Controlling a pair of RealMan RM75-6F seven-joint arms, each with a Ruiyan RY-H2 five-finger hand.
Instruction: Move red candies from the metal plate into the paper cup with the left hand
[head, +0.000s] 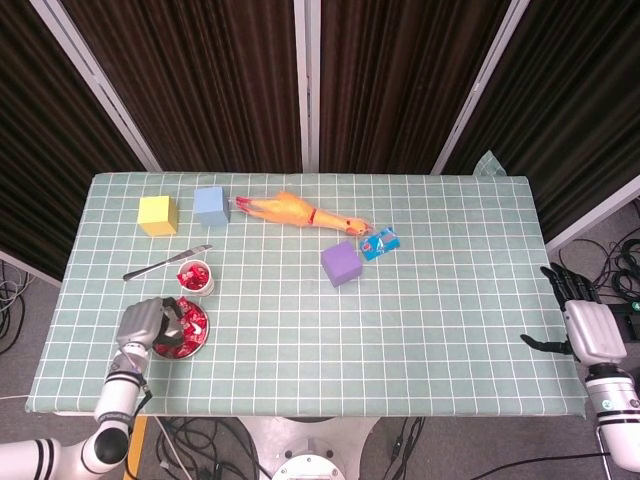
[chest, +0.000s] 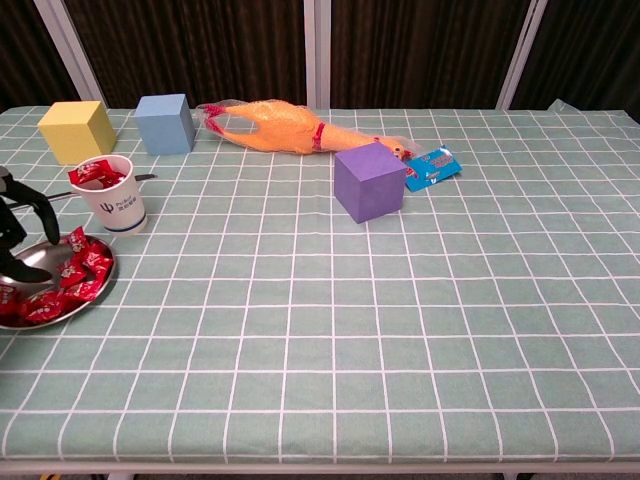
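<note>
The metal plate (head: 186, 356) (chest: 33, 262) lies near the table's front left and holds several red candies (head: 191, 326) (chest: 77, 270). Just behind it stands the white paper cup (head: 197, 281) (chest: 116, 203) with red candies inside. My left hand (head: 150, 324) (chest: 18, 222) hovers over the plate's left side, its fingers apart and pointing down at the candies; I see nothing held in it. My right hand (head: 584, 325) hangs beyond the table's right edge, fingers spread and empty. It does not show in the chest view.
A knife (head: 166, 262) lies left of the cup. Behind stand a yellow cube (head: 157, 214) (chest: 76, 130) and a blue cube (head: 211, 205) (chest: 164, 123). A rubber chicken (head: 295, 211) (chest: 280, 126), a purple cube (head: 341, 263) (chest: 369, 181) and a blue packet (head: 379, 243) (chest: 432, 167) occupy the middle.
</note>
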